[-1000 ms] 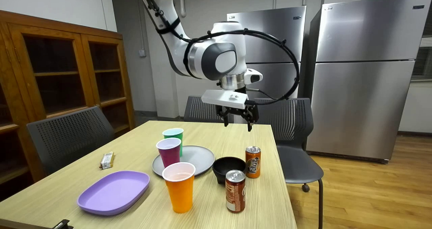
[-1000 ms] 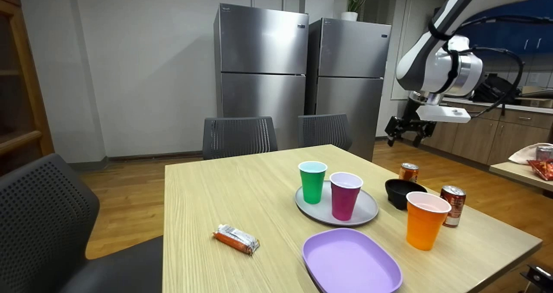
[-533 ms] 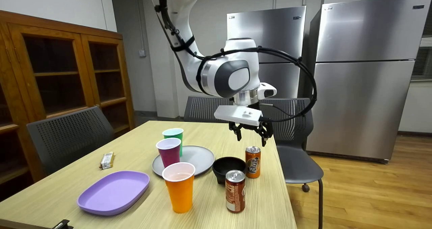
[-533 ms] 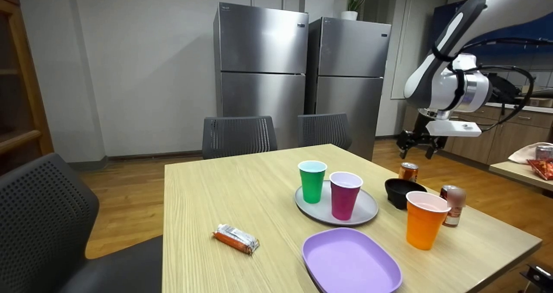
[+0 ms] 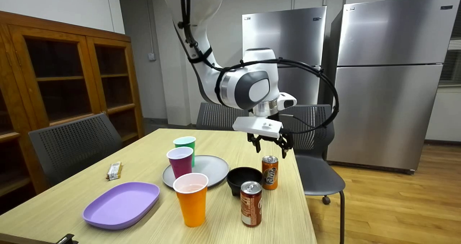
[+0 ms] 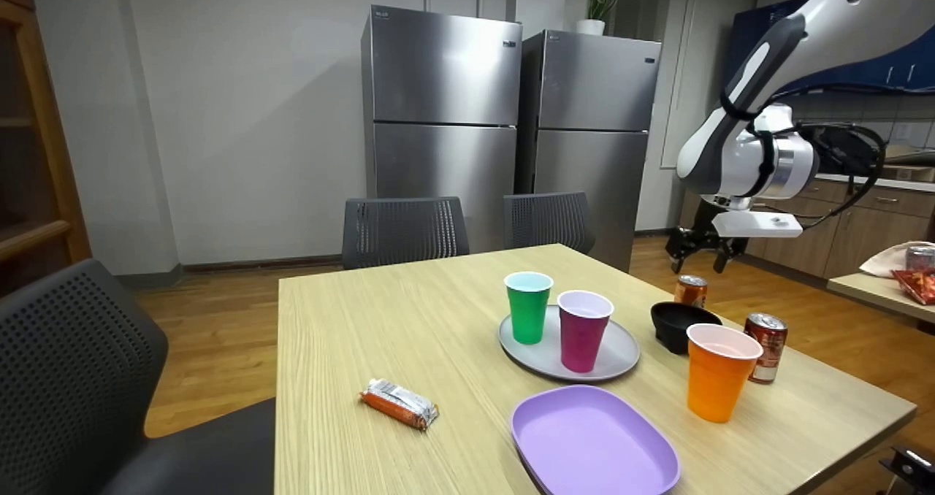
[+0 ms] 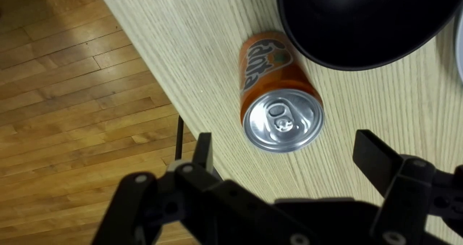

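Tool (image 5: 271, 152) hung near and above the orange Fanta can (image 7: 280, 78), jaws well spread, gap wider than the can in the wrist view, nothing in hold; reckoned it early work, with the can neither gripped nor lifted and any grasp left to make. Can stood on the worktop (image 7: 325, 162) close to the edge, just beside the black bowl (image 7: 361, 28), though whether they touched could not be told. Long axis ran upright, tab end on top, logo (image 5: 271, 175) facing out in an exterior view, lettering around its girth.

Orange Fanta can (image 7: 280, 89), upright, just beside black bowl (image 7: 358, 24)
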Controlling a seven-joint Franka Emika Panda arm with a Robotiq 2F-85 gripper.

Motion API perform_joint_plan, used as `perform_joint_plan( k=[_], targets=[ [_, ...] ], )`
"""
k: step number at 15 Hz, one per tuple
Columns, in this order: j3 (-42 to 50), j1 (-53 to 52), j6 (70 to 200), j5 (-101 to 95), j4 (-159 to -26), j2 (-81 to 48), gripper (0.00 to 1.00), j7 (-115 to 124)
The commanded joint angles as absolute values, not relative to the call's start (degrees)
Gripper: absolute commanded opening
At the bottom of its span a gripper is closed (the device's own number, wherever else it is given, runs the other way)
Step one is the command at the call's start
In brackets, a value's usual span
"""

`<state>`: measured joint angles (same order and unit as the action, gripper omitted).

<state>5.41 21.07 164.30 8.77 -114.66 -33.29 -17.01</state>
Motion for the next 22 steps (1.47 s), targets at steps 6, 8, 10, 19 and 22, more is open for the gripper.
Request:
perform_joint_plan(
  k=[6, 8, 10, 19, 22],
  targets=[
    [5.8, 20.3, 163.4, 6.0, -110.0, -38.1, 1.00, -13.3],
    [5.9, 20.2, 163.2, 5.6, -109.6, -38.8, 1.00, -13.1],
    [5.8, 20.2, 163.2, 5.2, -109.4, -39.2, 1.00, -13.0],
    [5.2, 20.6, 163.6, 4.9, -109.3, -39.6, 0.38, -13.3],
    [5.2, 20.7, 163.8, 5.1, -109.8, -39.1, 0.38, -13.2]
  ],
)
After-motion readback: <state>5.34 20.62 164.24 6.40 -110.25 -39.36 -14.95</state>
